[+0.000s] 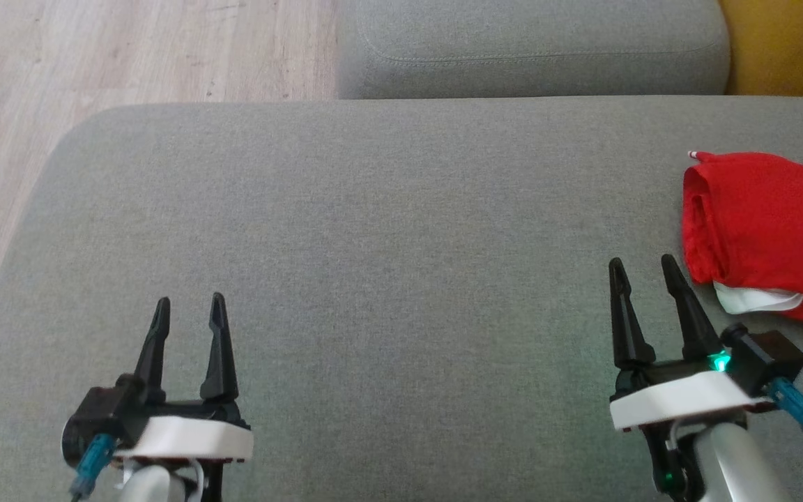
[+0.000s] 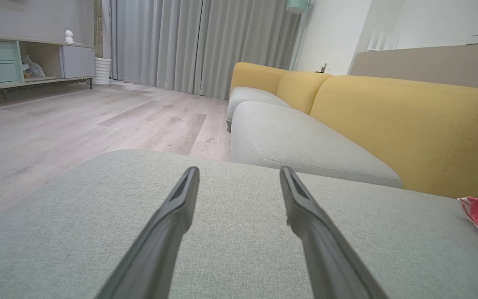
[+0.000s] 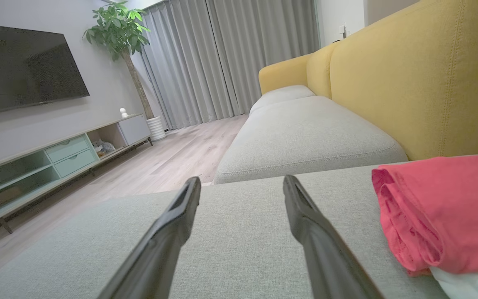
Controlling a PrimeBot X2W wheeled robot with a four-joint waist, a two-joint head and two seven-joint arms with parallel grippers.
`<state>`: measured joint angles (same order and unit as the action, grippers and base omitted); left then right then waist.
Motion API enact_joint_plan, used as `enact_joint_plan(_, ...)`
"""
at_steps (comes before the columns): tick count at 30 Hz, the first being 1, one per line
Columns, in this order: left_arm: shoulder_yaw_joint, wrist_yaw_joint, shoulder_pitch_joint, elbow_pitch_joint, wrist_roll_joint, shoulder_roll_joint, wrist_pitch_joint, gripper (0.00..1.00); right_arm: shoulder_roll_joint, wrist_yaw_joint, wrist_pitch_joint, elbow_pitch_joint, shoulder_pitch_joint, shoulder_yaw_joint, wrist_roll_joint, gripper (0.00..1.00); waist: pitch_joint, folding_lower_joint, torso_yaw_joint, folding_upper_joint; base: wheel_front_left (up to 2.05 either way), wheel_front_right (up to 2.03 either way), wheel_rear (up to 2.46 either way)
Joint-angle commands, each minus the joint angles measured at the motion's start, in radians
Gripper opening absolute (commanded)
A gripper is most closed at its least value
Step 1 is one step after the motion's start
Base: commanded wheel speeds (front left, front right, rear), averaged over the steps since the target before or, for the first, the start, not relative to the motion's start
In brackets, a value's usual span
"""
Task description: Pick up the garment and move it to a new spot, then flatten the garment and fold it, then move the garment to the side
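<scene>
— Left gripper [image 1: 189, 300]: how does it stand?
— Fingers apart, pointing across the grey cushion [image 1: 373, 244], low at the robot's left. Cushion shows between them.
— And the right gripper [image 1: 642, 260]?
— The same: fingers spread wide, cushion between them, at the robot's right.
— Where is the garment [image 1: 771, 223]?
— On that cushion, far right, cut by the head view's edge. It is red, folded into a thick bundle, with a white piece [image 1: 757, 300] poking out at its near edge.
— Touching the gripper?
— No. It lies just beside the right gripper's right finger; the right wrist view shows a strip of cushion between them.
— Beyond?
— A second cushion [image 1: 534, 49], a yellow backrest [image 1: 792, 42], and wood floor [image 1: 95, 70] to the left.
</scene>
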<state>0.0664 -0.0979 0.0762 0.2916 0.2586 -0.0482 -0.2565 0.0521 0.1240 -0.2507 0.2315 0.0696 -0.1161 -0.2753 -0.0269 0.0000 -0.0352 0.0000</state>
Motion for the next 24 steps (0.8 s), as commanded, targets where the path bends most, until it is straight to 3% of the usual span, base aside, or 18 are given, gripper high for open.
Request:
enact_joint_plan(1, -0.031, 0.001, 0.031, -0.027, 0.005, -0.002, -0.005, 1.00, -0.002, 0.007, -0.011, -0.027, 0.023, -0.017, 0.011, 1.00, 0.001, 0.0000, 0.001, 0.0000, 0.00, 0.00, 0.00)
enact_joint_plan(22, -0.034, -0.007, 0.018, -0.039, 0.063, -0.002, -0.005, 1.00, -0.002, 0.007, -0.011, -0.019, 0.028, -0.007, 0.016, 1.00, 0.012, 0.0000, 0.002, 0.0000, 0.00, 0.00, 0.00)
enact_joint_plan(23, 0.000, -0.004, -0.002, -0.002, 0.061, 0.000, 0.000, 0.00, 0.000, 0.000, 0.000, 0.015, 0.000, 0.018, 0.013, 0.00, 0.012, 0.0000, 0.002, 0.0000, 0.00, 0.00, 0.00)
enact_joint_plan(24, 0.001, -0.004, -0.004, 0.013, 0.061, 0.000, 0.001, 0.00, 0.000, 0.000, 0.001, 0.029, -0.001, 0.017, 0.012, 0.00, 0.012, 0.0000, 0.002, 0.0000, 0.00, 0.00, 0.00)
